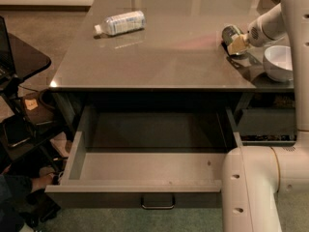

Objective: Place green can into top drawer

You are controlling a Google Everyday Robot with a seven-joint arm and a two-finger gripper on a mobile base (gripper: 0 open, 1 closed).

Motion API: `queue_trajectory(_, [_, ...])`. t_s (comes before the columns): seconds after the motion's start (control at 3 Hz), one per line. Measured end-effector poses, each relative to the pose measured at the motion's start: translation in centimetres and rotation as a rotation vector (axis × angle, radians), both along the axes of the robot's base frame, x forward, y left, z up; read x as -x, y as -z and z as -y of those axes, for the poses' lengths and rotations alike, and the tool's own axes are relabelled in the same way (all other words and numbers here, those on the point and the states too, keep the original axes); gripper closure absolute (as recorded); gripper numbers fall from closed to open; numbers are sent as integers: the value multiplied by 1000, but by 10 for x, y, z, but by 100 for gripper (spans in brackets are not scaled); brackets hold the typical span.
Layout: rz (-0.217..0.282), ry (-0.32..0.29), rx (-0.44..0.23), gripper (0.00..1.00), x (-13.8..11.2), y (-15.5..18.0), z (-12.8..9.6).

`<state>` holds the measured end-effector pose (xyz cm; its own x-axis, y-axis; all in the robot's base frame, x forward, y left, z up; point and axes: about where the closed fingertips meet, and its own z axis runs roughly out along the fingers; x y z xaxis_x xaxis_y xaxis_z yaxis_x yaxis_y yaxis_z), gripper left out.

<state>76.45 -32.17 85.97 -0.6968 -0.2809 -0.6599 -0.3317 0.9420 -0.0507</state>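
The green can (231, 34) lies on its side near the right end of the grey tabletop (169, 52), its silver end facing me. My gripper (237, 44) is at the can, with pale fingers (238, 44) around its near side, low over the table. The top drawer (149, 156) is pulled wide open below the table's front edge, and it holds nothing. Its small metal pull handle (158, 201) shows on the flat front.
A clear plastic bottle (120, 22) with a white label lies at the table's back left. A white bowl (279, 63) stands just right of the gripper. My white arm base (256, 187) fills the lower right. A dark side stand (19, 76) is at the left.
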Motion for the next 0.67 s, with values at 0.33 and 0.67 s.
queue_trajectory(0.33, [0, 0, 0, 0, 0, 0, 0])
queue_trajectory(0.67, [0, 0, 0, 0, 0, 0, 0])
